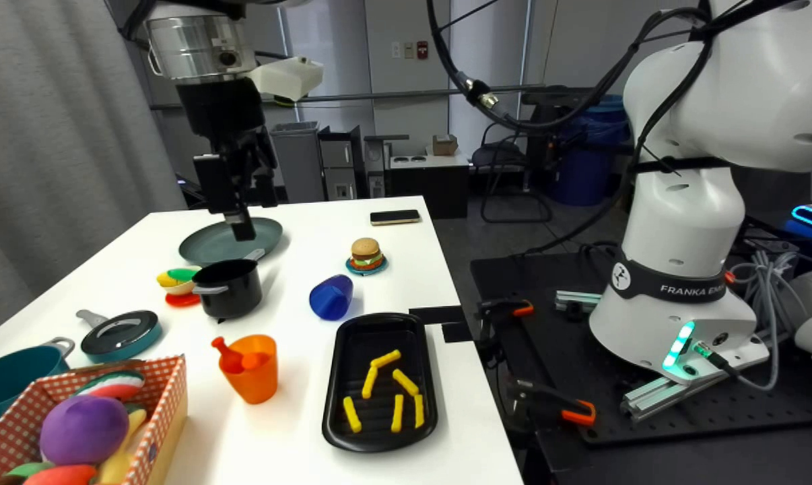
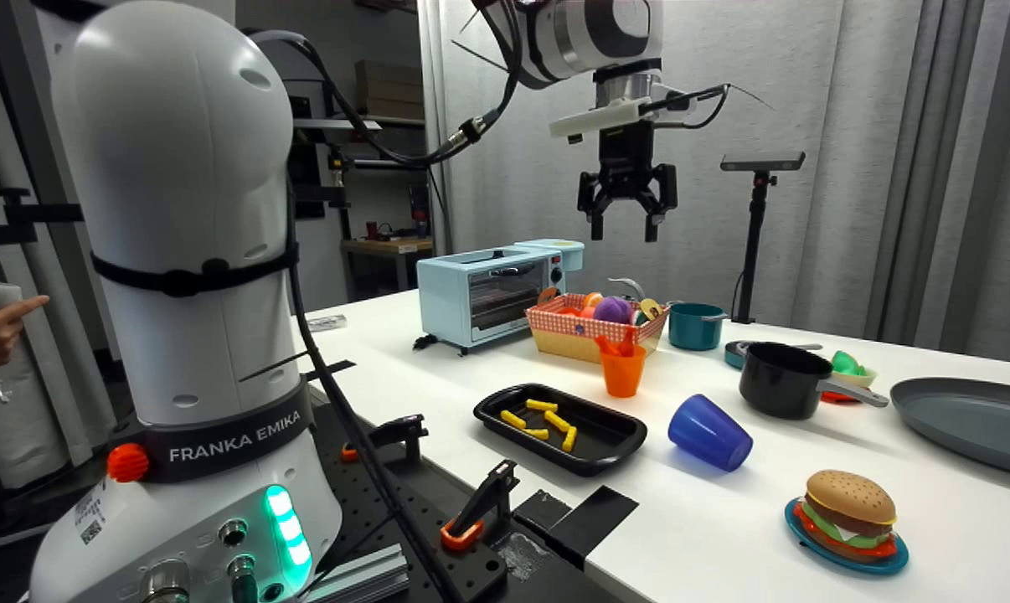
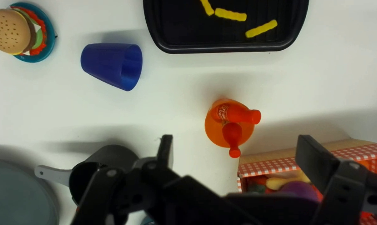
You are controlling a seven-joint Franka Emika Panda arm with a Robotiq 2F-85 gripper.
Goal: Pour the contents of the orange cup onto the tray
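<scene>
The cup (image 2: 622,374) was bright orange, the bottles (image 3: 238,114) red, the tray (image 1: 379,333) black and the sticks (image 1: 404,382) yellow. The tumbler (image 1: 328,298) was deep blue. Red-and-white checks trimmed the basket (image 2: 568,322). The pincer (image 2: 624,230) was black, the counter (image 1: 298,431) white, the toaster oven (image 2: 442,306) pale blue.

a blue cup (image 3: 110,64) lies on its side near a toy burger (image 3: 18,31) on a teal plate (image 3: 51,35).

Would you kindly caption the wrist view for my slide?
Open gripper over table: orange cup holding two red bottles, yellow pieces in black tray.
</scene>
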